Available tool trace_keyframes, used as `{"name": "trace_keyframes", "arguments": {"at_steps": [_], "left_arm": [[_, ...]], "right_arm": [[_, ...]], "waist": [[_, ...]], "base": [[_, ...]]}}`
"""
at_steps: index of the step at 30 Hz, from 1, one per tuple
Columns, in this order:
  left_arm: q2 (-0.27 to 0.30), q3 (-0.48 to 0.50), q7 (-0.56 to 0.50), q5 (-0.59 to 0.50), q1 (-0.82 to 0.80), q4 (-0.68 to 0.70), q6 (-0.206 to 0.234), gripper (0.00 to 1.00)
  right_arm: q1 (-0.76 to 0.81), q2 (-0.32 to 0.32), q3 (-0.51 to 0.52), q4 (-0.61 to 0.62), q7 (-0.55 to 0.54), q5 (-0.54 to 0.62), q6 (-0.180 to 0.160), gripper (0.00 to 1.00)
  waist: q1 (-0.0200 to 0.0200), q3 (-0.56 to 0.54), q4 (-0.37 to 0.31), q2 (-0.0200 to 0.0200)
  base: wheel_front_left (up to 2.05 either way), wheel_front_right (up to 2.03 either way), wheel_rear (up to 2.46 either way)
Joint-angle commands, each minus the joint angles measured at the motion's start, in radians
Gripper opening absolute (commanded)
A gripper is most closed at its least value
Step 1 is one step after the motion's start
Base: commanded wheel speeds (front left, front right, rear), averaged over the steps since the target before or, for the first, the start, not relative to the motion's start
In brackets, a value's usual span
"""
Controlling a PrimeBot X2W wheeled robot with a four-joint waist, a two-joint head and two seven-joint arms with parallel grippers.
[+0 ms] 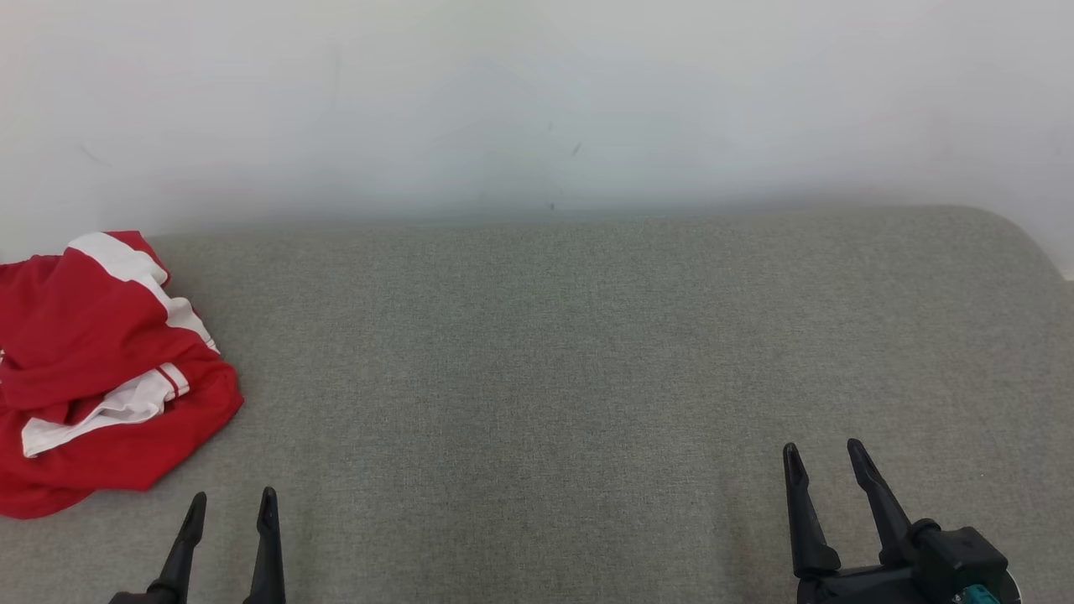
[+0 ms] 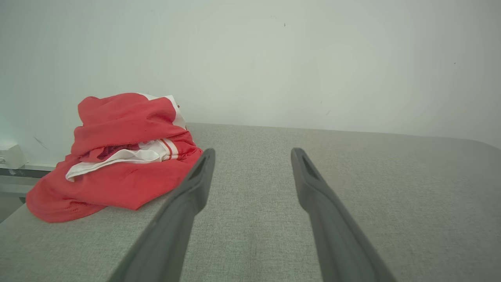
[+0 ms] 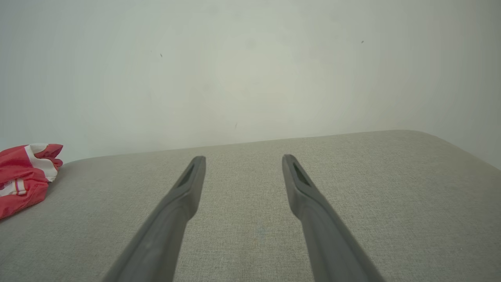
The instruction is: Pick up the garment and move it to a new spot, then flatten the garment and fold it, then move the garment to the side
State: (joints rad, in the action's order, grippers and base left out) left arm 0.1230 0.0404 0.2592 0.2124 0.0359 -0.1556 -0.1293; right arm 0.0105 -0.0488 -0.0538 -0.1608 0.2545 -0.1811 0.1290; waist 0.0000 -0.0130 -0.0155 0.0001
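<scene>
There is one garment [image 1: 101,377], red with white stripes, lying in a crumpled heap at the left edge of the grey table [image 1: 545,377], close to the white wall [image 1: 537,101]. There are two tools, the left tool [image 1: 233,495] and the right tool [image 1: 821,446], each with two dark fingers [image 2: 188,203] spread wide and holding nothing. The left tool is near the garment but not touching it, and the right tool is well apart from it.

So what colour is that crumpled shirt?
The garment is red with white stripes, clearest in the left wrist view.
</scene>
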Motion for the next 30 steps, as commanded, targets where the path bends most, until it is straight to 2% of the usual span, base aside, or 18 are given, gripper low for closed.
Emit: {"name": "trace_keyframes", "arguments": {"at_steps": [1, 4, 22, 30], "left_arm": [[0.004, 0.001, 0.007, -0.01, 0.009, 0.001, -0.001, 1.0], [0.005, 0.012, -0.004, 0.024, 0.01, 0.01, 0.002, 1.0], [0.015, 0.007, -0.035, 0.04, 0.025, 0.055, 0.03, 1.0], [0.024, 0.002, -0.038, 0.042, 0.009, 0.045, 0.036, 1.0]], "right_arm": [[0.008, -0.003, -0.002, 0.005, -0.002, 0.016, 0.003, 1.0], [0.01, -0.003, 0.0, 0.01, -0.015, -0.005, 0.003, 1.0], [0.02, -0.003, 0.01, 0.026, -0.049, -0.022, 0.003, 1.0], [0.025, -0.003, 0.009, 0.025, -0.05, -0.034, 0.003, 1.0]], "waist": [[0.0, -0.001, 0.001, -0.0001], [0.0, -0.003, 0.002, -0.0001], [0.0, -0.004, 0.005, -0.0001], [0.0, -0.007, 0.037, -0.0001]], "base": [[0.0, 0.0, 0.0], [0.0, 0.0, 0.0], [0.0, 0.0, 0.0], [0.0, 0.0, 0.0]]}}
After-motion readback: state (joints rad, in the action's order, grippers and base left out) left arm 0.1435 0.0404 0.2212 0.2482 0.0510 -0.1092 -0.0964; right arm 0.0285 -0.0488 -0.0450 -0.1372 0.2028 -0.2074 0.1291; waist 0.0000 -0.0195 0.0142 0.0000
